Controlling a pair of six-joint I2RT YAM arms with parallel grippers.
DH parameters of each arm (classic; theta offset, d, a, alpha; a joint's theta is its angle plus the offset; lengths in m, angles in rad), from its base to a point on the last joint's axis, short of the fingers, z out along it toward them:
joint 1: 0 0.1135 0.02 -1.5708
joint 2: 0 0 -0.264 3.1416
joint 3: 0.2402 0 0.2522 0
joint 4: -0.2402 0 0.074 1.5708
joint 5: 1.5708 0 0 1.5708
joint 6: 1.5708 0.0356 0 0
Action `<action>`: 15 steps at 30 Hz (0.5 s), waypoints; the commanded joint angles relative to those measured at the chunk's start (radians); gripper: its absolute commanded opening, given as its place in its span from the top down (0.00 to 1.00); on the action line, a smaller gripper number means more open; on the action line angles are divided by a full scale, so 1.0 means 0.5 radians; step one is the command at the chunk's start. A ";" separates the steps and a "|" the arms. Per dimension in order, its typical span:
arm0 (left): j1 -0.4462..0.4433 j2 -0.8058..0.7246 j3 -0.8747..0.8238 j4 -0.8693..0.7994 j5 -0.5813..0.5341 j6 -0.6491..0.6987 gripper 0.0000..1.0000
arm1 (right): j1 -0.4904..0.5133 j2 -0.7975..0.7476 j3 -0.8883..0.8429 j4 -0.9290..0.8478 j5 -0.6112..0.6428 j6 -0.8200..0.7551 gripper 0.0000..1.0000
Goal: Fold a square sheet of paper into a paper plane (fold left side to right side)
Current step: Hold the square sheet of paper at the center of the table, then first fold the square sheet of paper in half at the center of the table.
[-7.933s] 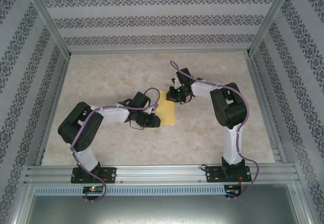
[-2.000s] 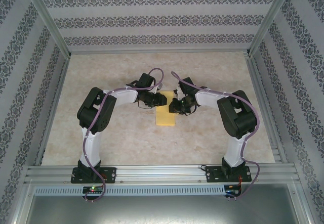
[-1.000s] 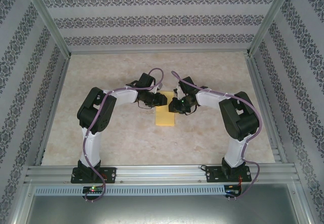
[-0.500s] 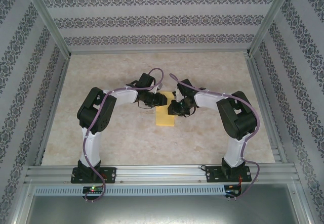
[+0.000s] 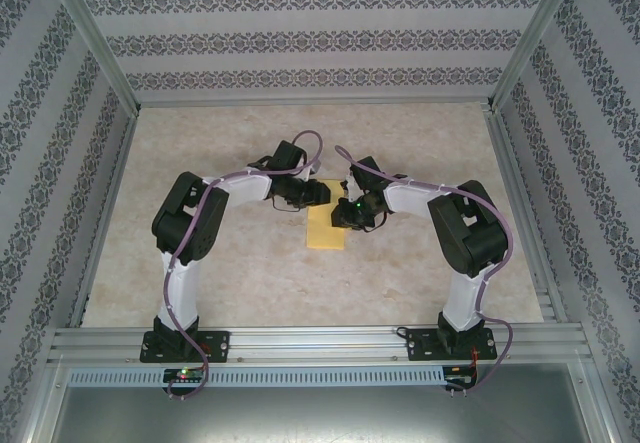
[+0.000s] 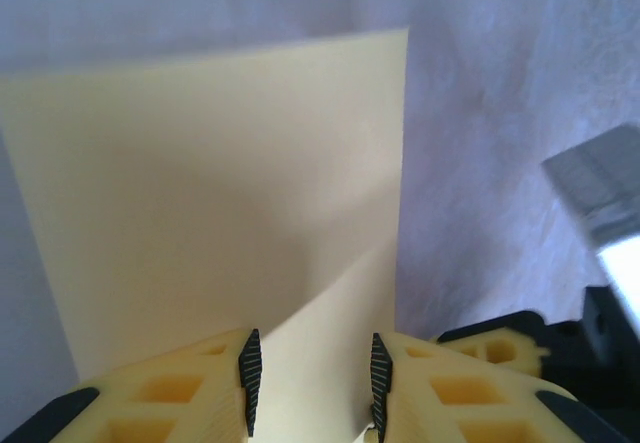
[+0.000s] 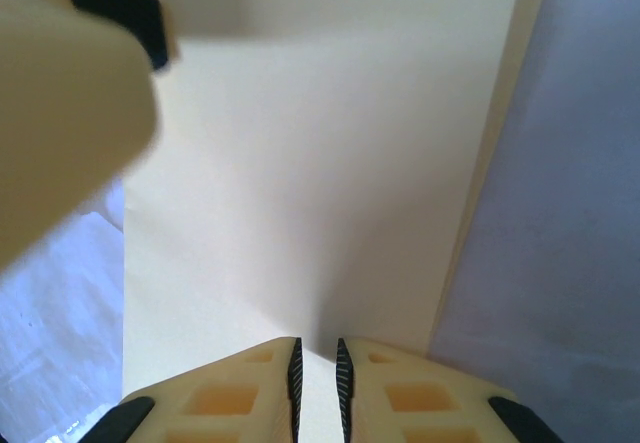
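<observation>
The square sheet of paper point(image 5: 324, 235) lies on the table as a narrow yellow rectangle, folded in half. The left gripper hovers over its far end, the right one over the middle of its right edge. My left gripper point(image 5: 318, 195) comes in from the left; in its wrist view the jaws point(image 6: 314, 383) stand apart with the flat paper point(image 6: 220, 183) showing between them, nothing pinched. My right gripper point(image 5: 344, 213) comes in from the right. Its jaws point(image 7: 319, 378) are a narrow slit apart just above the paper point(image 7: 320, 183), whose lower layer peeks out along the right edge. No finished paper plane is in view.
The marbled table point(image 5: 220, 163) is fenced by aluminium rails point(image 5: 300, 341) and patterned walls. A blurred finger of the left gripper point(image 7: 70, 113) fills the upper left of the right wrist view. Part of the right arm point(image 6: 600, 203) shows at the right of the left wrist view.
The right gripper has edged a little nearer over the paper's right edge. The left gripper has moved toward the paper's far end, and the paper has barely moved.
</observation>
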State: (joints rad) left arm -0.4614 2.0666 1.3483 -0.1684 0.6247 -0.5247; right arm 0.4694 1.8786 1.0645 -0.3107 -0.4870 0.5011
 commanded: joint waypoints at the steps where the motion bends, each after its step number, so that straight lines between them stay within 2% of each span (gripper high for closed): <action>1: 0.065 0.012 0.083 -0.010 0.007 -0.006 0.63 | 0.018 0.063 -0.055 -0.068 0.061 -0.002 0.80; 10: 0.084 0.118 0.062 0.088 0.082 -0.024 0.63 | 0.020 0.070 -0.038 -0.133 0.104 -0.048 0.81; 15: 0.090 0.143 0.028 0.094 0.021 -0.010 0.64 | 0.018 0.078 -0.029 -0.157 0.115 -0.057 0.81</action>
State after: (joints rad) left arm -0.4252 2.1254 1.3731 -0.1398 0.6388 -0.5282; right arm 0.4694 1.8786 1.0645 -0.3149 -0.4805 0.4953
